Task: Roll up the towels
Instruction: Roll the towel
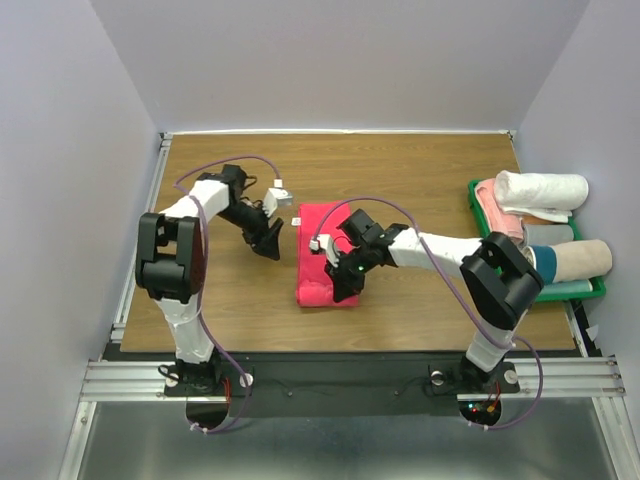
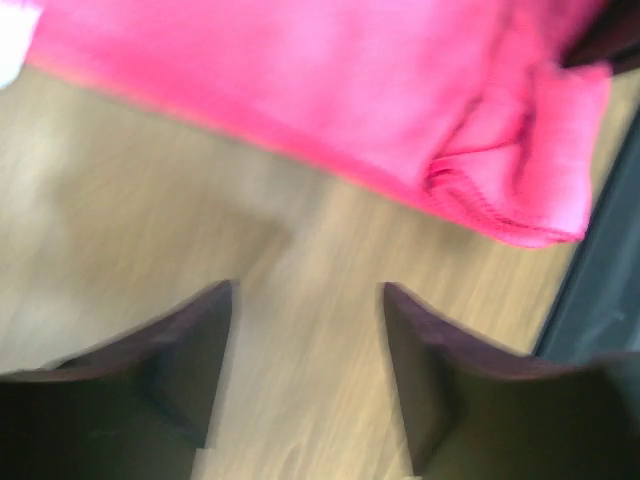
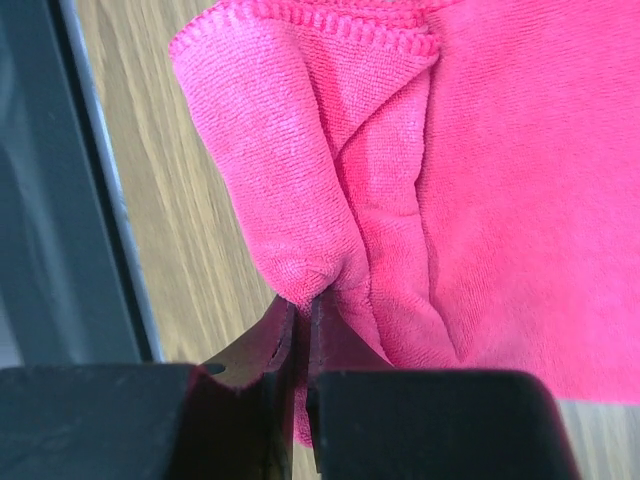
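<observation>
- The right end effector [image 3: 303, 335] has its fingers pressed together, pinching a raised fold of the pinkish-red towel [image 3: 520, 200] near a stitched corner.
- In the top view, this end effector [image 1: 345, 283] sits over the towel's [image 1: 315, 240] near right part. Its wrist and forearm lie across the cloth and hide some of the right edge.
- The left end effector [image 2: 308, 292] has its fingers spread wide and holds nothing. It hangs over bare wood just beside the towel's [image 2: 300, 80] left edge.
- From above, the left end effector [image 1: 268, 243] is beside the cloth, not touching it.
- The towel lies flat near the middle of the worktop [image 1: 420, 170], with its near end rolled up.
- A dark rail [image 3: 60, 200] runs along the worktop's near edge, just beside that end.
- At the far right is a green tray [image 1: 578, 293], well apart from the towel. It holds a white roll [image 1: 540, 190], a beige roll [image 1: 578, 258] and pink cloth [image 1: 495, 208].
</observation>
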Motion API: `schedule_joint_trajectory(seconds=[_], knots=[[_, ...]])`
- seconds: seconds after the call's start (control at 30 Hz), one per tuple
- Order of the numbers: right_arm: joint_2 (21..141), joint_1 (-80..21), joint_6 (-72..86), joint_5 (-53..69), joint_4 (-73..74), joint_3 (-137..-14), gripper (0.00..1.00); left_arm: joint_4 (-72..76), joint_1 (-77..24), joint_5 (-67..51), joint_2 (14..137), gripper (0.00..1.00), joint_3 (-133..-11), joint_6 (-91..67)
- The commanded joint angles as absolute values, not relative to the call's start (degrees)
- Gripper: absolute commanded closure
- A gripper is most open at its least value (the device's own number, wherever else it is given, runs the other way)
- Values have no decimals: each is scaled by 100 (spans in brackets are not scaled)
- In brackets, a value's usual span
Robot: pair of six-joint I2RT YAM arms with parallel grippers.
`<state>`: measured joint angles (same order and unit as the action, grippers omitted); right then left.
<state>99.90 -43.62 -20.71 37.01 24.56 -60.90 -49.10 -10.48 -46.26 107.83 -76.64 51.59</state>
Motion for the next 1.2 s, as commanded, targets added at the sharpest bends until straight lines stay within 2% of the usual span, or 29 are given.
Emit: schedule_joint_trajectory(seconds=[0.0, 0.03, 0.23, 0.37, 0.47, 0.6, 0.63, 0.73, 0.9, 0.97, 1.17], knots=[[10449, -4219, -1785, 4007, 2750, -6477, 99, -4492, -476, -4658, 9951, 17, -7550, 4922], [10694, -4106, -1732, 4225, 2794, -6634, 99, -4169, -353, -4641, 9479, 1, -7367, 4826], [11548, -3762, -1529, 5018, 3383, -7329, 99, -3226, -807, -3904, 7254, 1, -6119, 5097], [11970, -3586, -1328, 5536, 3629, -7838, 99, -2840, -1650, -3253, 5866, 1, -4941, 5387], [12426, -3472, -1205, 5878, 3928, -8164, 100, -2358, -2547, -2692, 5328, 1, -4266, 5265], [12883, -3323, -1125, 6108, 4095, -8384, 99, -1496, -3898, -1927, 5080, 1, -3544, 5133], [12946, -3322, -1108, 6143, 4122, -8411, 99, -1311, -3902, -1751, 5063, 1, -3542, 5133], [13226, -3173, -1099, 6389, 4227, -8543, 99, -810, -4760, -1328, 5132, 1, -3148, 5475], [13517, -3059, -1143, 6311, 4385, -8771, 99, -27, -5299, -889, 5685, 2, -2848, 5949], [13622, -3059, -1169, 6258, 4438, -8868, 99, 497, -5370, -705, 5948, 9, -2673, 6046], [13895, -3050, -1239, 6030, 4500, -9000, 99, 1203, -5379, -563, 6653, 18, -2514, 6126]])
